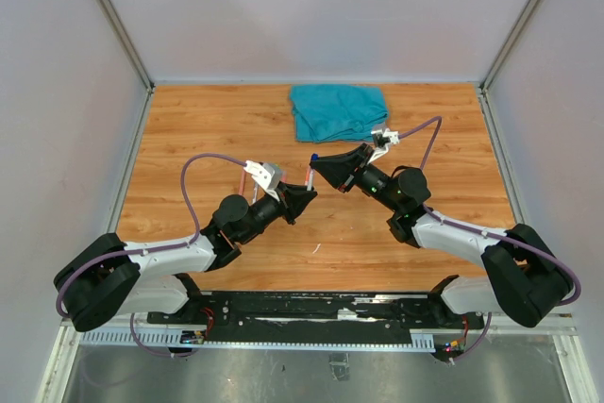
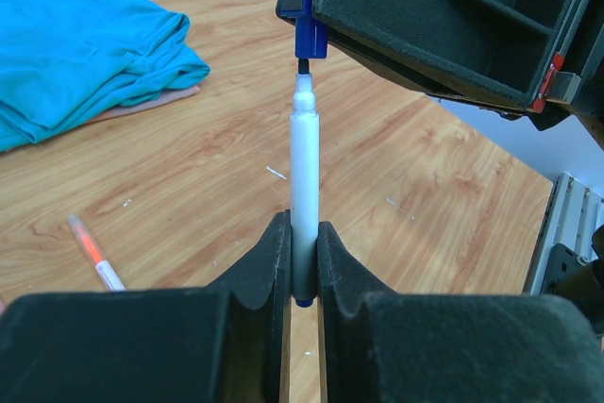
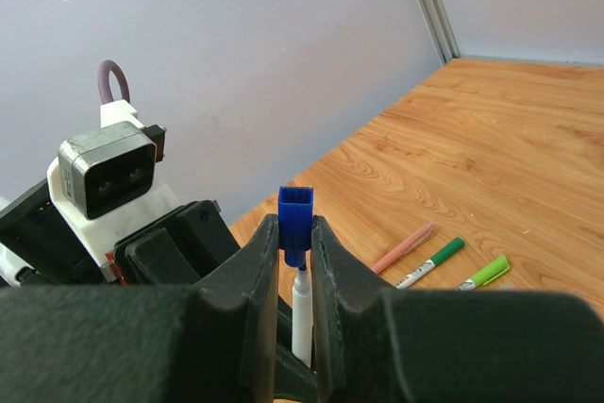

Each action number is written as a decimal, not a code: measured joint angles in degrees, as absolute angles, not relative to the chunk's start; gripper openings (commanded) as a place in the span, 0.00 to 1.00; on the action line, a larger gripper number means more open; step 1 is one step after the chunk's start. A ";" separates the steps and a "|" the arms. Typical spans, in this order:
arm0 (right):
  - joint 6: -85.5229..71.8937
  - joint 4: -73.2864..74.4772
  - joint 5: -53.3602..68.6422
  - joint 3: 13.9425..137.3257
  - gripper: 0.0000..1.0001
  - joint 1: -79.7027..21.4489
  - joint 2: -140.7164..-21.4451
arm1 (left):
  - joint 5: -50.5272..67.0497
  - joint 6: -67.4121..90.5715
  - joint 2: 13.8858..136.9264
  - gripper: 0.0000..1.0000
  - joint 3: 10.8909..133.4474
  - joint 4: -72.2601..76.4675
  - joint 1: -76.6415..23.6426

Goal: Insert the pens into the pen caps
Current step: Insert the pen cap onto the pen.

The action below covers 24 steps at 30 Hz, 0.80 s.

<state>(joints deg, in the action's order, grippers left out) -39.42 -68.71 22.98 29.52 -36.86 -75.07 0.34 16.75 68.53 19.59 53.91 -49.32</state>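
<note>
My left gripper [image 2: 302,261] is shut on the lower end of a white-barrelled pen [image 2: 304,167] with a blue end plug, holding it upright above the table. My right gripper [image 3: 295,233] is shut on a blue pen cap [image 3: 294,209] directly in line with the pen [image 3: 302,313]. The pen's dark tip sits right at the mouth of the cap [image 2: 309,40]. In the top view the two grippers, left [image 1: 300,197] and right [image 1: 316,162], meet nose to nose over the middle of the table, the pen [image 1: 310,179] between them.
A teal cloth [image 1: 338,110] lies bunched at the back centre. A pink pen [image 3: 404,247], a dark green one [image 3: 434,261] and a light green one [image 3: 481,273] lie on the wood left of the grippers. An orange pen [image 2: 94,254] lies near the left arm.
</note>
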 measured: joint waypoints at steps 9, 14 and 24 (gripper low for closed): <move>-38.87 -68.16 22.98 29.50 0.01 -36.86 -75.07 | 0.34 16.75 68.53 0.01 19.59 53.93 -49.32; -38.59 -67.57 22.94 29.50 0.01 -36.86 -75.07 | 0.34 16.75 68.53 0.00 19.59 53.93 -49.32; -38.50 -66.94 23.38 29.50 0.01 -36.86 -75.05 | 0.32 16.75 68.53 0.00 19.59 53.91 -49.32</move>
